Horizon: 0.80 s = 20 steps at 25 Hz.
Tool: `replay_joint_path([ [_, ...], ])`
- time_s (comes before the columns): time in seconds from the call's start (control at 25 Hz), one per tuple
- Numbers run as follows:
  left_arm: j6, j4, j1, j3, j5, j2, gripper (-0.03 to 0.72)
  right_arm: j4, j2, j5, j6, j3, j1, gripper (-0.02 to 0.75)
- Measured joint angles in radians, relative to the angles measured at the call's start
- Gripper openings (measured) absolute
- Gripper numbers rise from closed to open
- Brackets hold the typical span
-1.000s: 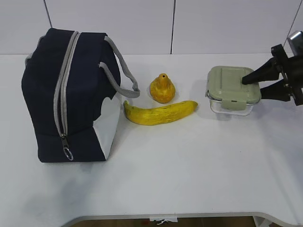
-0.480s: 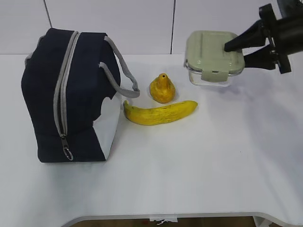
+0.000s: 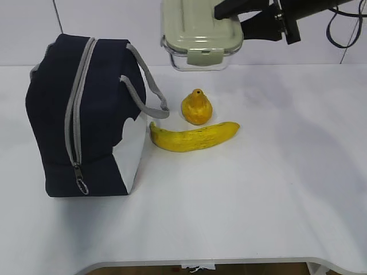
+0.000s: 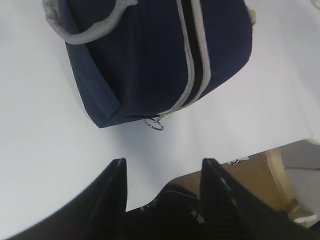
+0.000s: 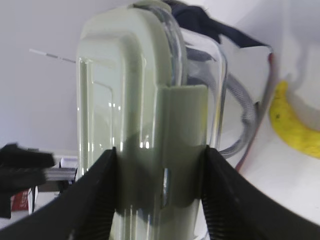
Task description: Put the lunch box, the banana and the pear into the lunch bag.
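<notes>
The lunch box (image 3: pixel 201 35) is clamped at its right end between the fingers of the right gripper (image 3: pixel 232 17) and held in the air. Below it and slightly nearer, the pear (image 3: pixel 196 107) and banana (image 3: pixel 194 136) lie on the white table (image 3: pixel 275 189). The zipped lunch bag (image 3: pixel 86 114) stands lower-left. Just beyond the empty, parted left gripper (image 4: pixel 162 170) lies the bag's zipper ring (image 4: pixel 154 124).

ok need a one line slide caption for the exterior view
Right gripper carries the lunch box above the table, with pear and banana beside the zipped lunch bag.
</notes>
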Motion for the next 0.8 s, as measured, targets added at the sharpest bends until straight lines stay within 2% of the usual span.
replay_joint_path([
  [0.24, 0.1, -0.067, 0.0, -0.066, 0.003, 0.208, 0.362, 0.016, 0.0, -0.025, 0.004, -0.005, 0.097, 0.372],
  [0.6, 0.195, -0.155, 0.0, -0.167, -0.064, 0.403, 0.356, 0.042, 0.0, -0.233, 0.006, -0.005, 0.217, 0.372],
  [0.68, 0.204, -0.162, 0.0, -0.172, -0.079, 0.426, 0.33, 0.049, 0.0, -0.273, 0.006, -0.005, 0.235, 0.372],
  [0.8, 0.217, -0.164, 0.0, -0.172, -0.086, 0.447, 0.214, 0.071, 0.002, -0.31, 0.006, -0.005, 0.257, 0.372],
])
